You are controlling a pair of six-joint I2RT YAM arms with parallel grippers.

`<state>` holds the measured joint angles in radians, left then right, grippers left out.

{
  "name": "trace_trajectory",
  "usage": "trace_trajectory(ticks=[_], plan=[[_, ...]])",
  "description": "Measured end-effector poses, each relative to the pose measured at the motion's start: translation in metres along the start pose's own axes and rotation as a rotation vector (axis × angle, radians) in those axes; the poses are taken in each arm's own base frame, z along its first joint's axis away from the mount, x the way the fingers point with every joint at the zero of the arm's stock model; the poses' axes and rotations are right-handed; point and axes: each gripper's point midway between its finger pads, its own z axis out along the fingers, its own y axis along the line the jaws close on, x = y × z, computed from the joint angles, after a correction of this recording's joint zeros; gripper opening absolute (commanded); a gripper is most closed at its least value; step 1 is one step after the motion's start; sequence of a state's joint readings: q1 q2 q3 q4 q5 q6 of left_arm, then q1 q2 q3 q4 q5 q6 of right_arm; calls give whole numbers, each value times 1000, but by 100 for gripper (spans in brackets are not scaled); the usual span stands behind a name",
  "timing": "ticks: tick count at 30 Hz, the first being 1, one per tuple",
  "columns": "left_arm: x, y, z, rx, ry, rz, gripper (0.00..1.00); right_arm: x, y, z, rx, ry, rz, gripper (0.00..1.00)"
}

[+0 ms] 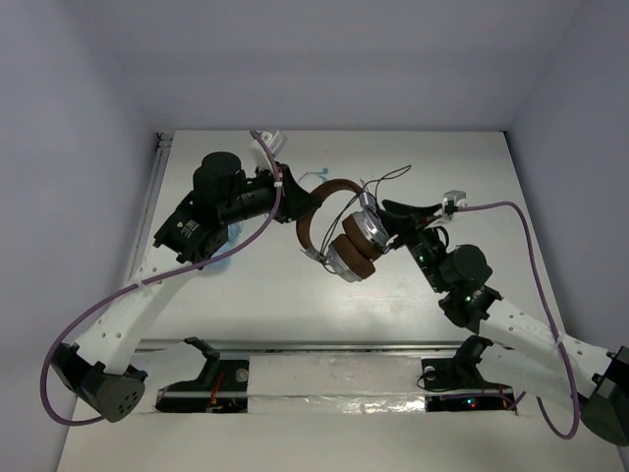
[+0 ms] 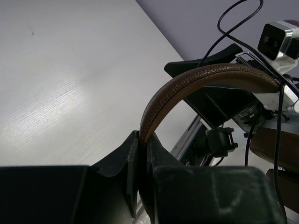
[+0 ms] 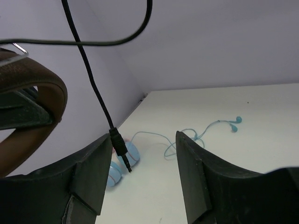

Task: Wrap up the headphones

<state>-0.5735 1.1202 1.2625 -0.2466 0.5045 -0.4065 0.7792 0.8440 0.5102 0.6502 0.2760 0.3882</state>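
The headphones (image 1: 339,231) are held above the table, brown headband (image 1: 316,202) arching left and silver cups with brown pads (image 1: 356,254) hanging together. My left gripper (image 1: 298,200) is shut on the headband; in the left wrist view the band (image 2: 196,79) rises from between its closed fingers (image 2: 141,140). My right gripper (image 1: 395,214) is open just right of the cups. In the right wrist view the black cable's plug (image 3: 119,147) dangles beside the left finger (image 3: 93,168), untouched, with the gripper (image 3: 145,154) empty. Thin cable loops (image 1: 385,179) stand above the cups.
Light-blue earbuds (image 3: 233,123) with their thin wire lie on the table behind the headphones. Pink-and-blue headphones (image 3: 124,161) lie near the left wall, partly under my left arm (image 1: 231,239). A rail with two black fixtures (image 1: 211,369) runs along the near edge.
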Motion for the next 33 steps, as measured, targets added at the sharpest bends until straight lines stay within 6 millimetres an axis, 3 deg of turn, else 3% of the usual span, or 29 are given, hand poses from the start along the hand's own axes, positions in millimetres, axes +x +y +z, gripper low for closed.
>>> trace_trajectory(ticks=[7,11,19,22,23,26,33], plan=[[8,5,-2,-18,12,-8,0,-19,11,5,-28,-40,-5,58],[12,9,-2,-35,21,-16,0,-21,15,8,-43,-41,-9,43],[12,10,-2,-35,20,-16,0,-3,19,11,-76,16,-3,49],[12,9,-2,-33,21,-16,0,-1,21,11,-87,23,-2,34],[12,9,-2,-32,21,-16,0,-1,22,11,-89,24,0,20],[12,9,-2,-32,21,-16,0,-1,22,11,-90,25,1,2],[5,9,5,-23,-4,-22,0,3,22,10,-90,41,10,0]])
